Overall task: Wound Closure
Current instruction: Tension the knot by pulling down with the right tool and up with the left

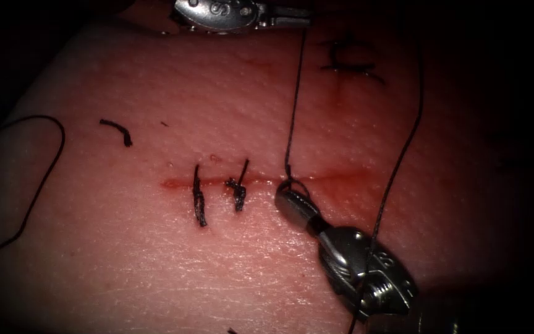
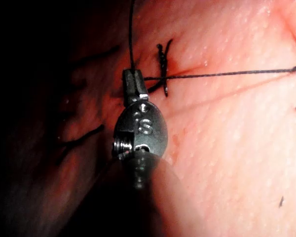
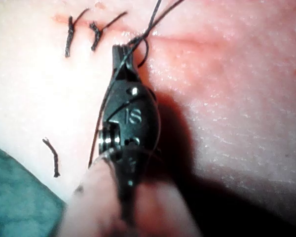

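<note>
Nearest me, the right arm's steel needle driver [image 1: 287, 196] has its jaws closed on the thin dark thread [image 1: 294, 102] right at the red cut [image 1: 329, 180] in the pale pink pork tissue [image 1: 156, 260], probably to steady the strand there. Beyond it, the left arm's tool [image 2: 132, 81] pinches the same thread, seemingly for tension; just left sit two dark finished stitches [image 1: 199, 201]. I can't make out the needle.

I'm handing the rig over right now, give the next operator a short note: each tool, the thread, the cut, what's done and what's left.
Right tool: at the cut, shut on the thread where it leaves the tissue.
Left tool: at the far edge of the endoscope view, shut on the same thread's other end, which runs taut between the two tools.
Needle: I cannot place it.
Done: two tied stitches with cut tails left of the right tool; a cut end of thread lies on the tissue.
Left: the cut right of the right tool is unstitched.
</note>
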Available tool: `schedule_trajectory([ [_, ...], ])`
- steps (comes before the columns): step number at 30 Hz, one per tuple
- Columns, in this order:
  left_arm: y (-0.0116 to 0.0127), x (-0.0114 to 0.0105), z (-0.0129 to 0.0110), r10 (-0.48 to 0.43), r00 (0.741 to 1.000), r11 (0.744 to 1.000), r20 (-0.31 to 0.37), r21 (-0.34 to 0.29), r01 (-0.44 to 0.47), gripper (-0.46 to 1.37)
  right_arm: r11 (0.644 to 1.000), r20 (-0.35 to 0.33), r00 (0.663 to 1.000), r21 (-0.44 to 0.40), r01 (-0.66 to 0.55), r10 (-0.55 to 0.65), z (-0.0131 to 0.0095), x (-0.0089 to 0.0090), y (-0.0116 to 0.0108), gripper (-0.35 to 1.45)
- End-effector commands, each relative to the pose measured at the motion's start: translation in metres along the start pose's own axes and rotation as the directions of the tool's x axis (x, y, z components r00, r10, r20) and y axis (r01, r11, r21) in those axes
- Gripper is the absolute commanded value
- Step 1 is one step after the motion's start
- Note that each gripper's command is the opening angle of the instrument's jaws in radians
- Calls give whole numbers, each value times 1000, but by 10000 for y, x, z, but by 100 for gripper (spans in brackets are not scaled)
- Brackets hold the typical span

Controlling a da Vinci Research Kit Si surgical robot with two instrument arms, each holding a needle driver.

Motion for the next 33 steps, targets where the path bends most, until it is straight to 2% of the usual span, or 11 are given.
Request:
schedule_trajectory([
  [1,-1,-2,1,-1,1000,1000,1,0,1,-35,1000,0,1000,-1,0,0,-2,0,-1,-35],
  [7,-8,-12,6,1,1000,1000,3,8,-1,-35,1000,47,999,16,10,-11,-17,-8,-13,-35],
  [12,-12,-15,8,0,1000,1000,1,15,0,-35,997,139,988,37,-67,61,-23,-15,-16,-35],
  [17,-19,-19,19,21,1000,999,3,29,-21,-35,983,268,951,55,-176,155,-31,-22,-19,-35],
  [23,-27,-23,27,24,1000,999,0,46,-24,-35,964,366,909,93,-249,199,-40,-26,-28,-35],
  [26,-36,-26,32,25,1000,998,-2,58,-25,-35,957,411,890,116,-264,196,-47,-30,-35,-35],
  [33,-54,-35,46,32,999,997,2,72,-32,-35,948,467,867,160,-277,174,-55,-37,-46,-35],
])
